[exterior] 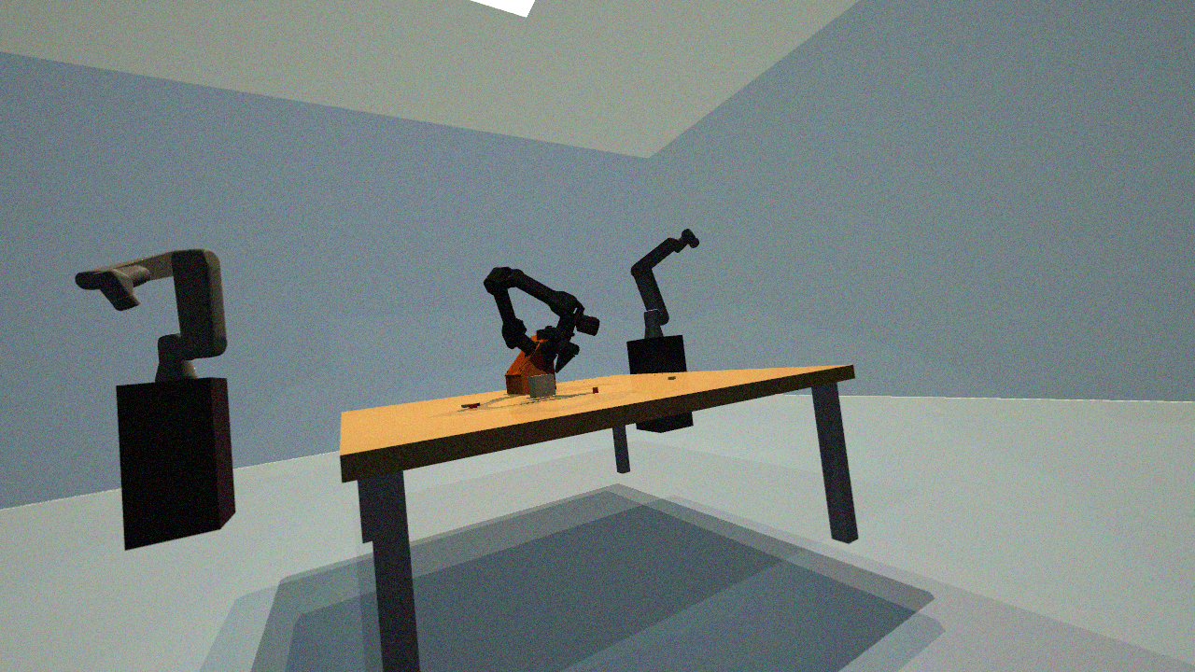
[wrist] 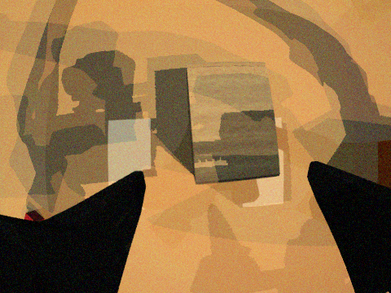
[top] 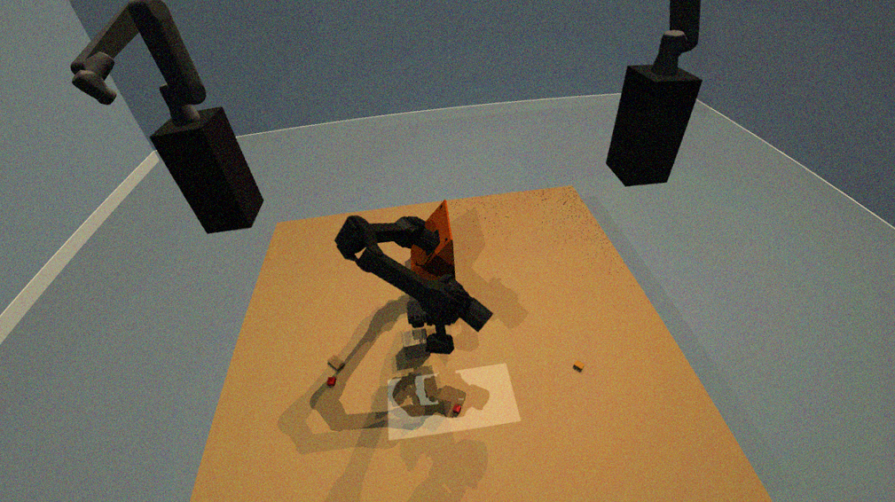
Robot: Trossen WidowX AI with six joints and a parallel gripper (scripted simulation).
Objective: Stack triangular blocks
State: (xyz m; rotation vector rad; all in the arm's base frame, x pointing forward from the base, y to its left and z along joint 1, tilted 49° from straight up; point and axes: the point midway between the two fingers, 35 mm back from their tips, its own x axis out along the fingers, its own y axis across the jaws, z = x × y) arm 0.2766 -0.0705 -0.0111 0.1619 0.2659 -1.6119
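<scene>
The block (top: 412, 350) (exterior: 541, 385) (wrist: 234, 126) looks grey, boxy and streaked with shadow.

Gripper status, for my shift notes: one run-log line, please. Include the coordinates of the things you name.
gripper (top: 426, 334) (wrist: 230, 175): open, nothing held | grey block (top: 411, 348) (exterior: 541, 385) (wrist: 234, 126): on table

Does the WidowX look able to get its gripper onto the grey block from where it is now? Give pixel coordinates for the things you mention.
Likely yes: the pincer (wrist: 230, 175) is open and holds nothing, its fingers stand wider than the block (exterior: 541, 385) (wrist: 234, 126), and nothing visible lies between.

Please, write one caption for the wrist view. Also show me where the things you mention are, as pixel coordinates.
Open black two-fingered tool (top: 413, 326) (exterior: 561, 368) (wrist: 230, 175) around nothing, with a grey square block (top: 412, 348) (exterior: 541, 385) (wrist: 234, 126) standing on the orange-brown table (top: 601, 475) (exterior: 709, 392) (wrist: 171, 252).
</scene>
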